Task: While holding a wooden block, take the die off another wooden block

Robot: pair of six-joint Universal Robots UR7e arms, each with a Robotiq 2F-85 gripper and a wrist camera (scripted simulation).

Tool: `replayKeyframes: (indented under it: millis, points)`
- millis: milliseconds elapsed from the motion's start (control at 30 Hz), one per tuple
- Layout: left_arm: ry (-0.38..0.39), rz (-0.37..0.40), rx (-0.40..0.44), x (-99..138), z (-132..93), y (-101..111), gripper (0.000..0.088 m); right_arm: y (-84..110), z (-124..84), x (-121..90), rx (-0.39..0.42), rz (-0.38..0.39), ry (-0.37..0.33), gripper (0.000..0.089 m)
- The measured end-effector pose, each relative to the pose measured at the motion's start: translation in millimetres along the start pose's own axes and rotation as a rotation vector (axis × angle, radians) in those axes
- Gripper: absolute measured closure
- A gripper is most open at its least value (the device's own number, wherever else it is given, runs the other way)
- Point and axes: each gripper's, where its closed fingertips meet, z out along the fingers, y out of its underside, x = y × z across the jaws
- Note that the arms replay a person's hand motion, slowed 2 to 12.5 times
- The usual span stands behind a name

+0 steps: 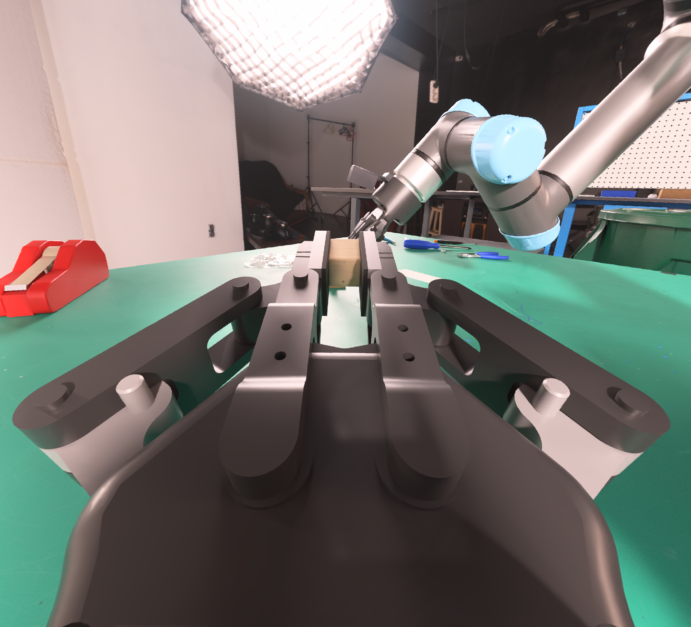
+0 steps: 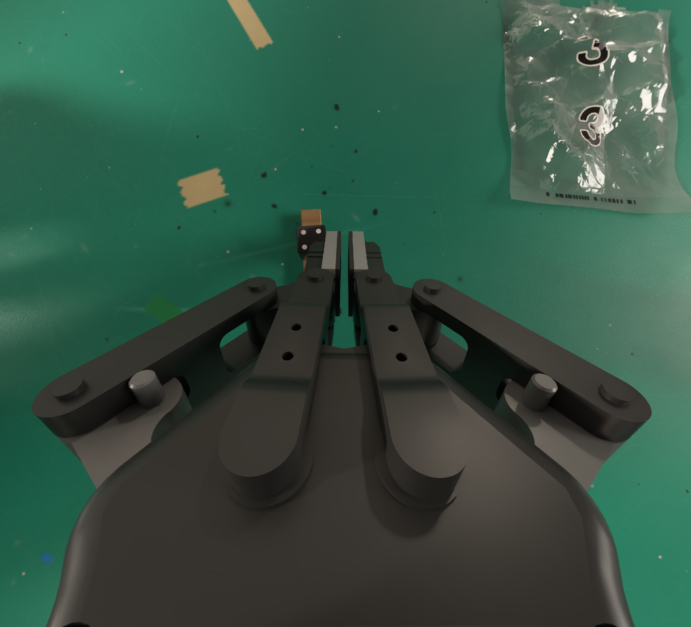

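The left gripper (image 1: 344, 263) has its fingers clamped on a pale wooden block (image 1: 344, 264), one pad flat against each side, and the block hangs clear of the green counter (image 1: 523, 328) with a strip of green showing beneath it. Beyond it, the right arm (image 1: 486, 167) reaches down from the upper right toward the far part of the counter, its gripper tip partly hidden behind the held block.

From the right wrist view, looking down at the counter (image 2: 411, 85), the right gripper (image 2: 344, 248) has its fingers drawn almost together, only a thin slit between the grey pads, and nothing shows between them. Just to the left of the left finger sits the black die (image 2: 307, 239) with white pips, on top of a second wooden block (image 2: 311, 217), whose tan edge shows past the far side of the die. The finger hides part of the die, so I cannot tell whether they touch.

A long strip of tan tape (image 2: 241, 6) lies far to the left, and a short torn tape scrap (image 2: 202, 187) lies nearer. A crumpled clear plastic bag (image 2: 587, 104) lies to the far right, well apart from the die. In the left wrist view, a red tape dispenser (image 1: 52, 274) stands at the left edge of the counter, and a blue-handled screwdriver (image 1: 420, 244) and blue-handled pliers (image 1: 484, 255) lie at the far right. A large lit softbox (image 1: 288, 10) hangs overhead.
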Motion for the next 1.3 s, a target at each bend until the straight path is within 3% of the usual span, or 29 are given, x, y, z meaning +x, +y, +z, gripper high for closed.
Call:
replayKeyframes:
  millis: [767,1300]
  points:
    - [-0.002,-0.014,-0.003,-1.6,0.4,0.3,0.0747,3.1,9.4,2.5,-0.004,0.13,-0.024,0.0857]
    - [-0.003,-0.028,-0.001,-3.2,0.3,0.1,0.0748,2.9,12.3,3.3,0.004,0.161,-0.032,0.0852]
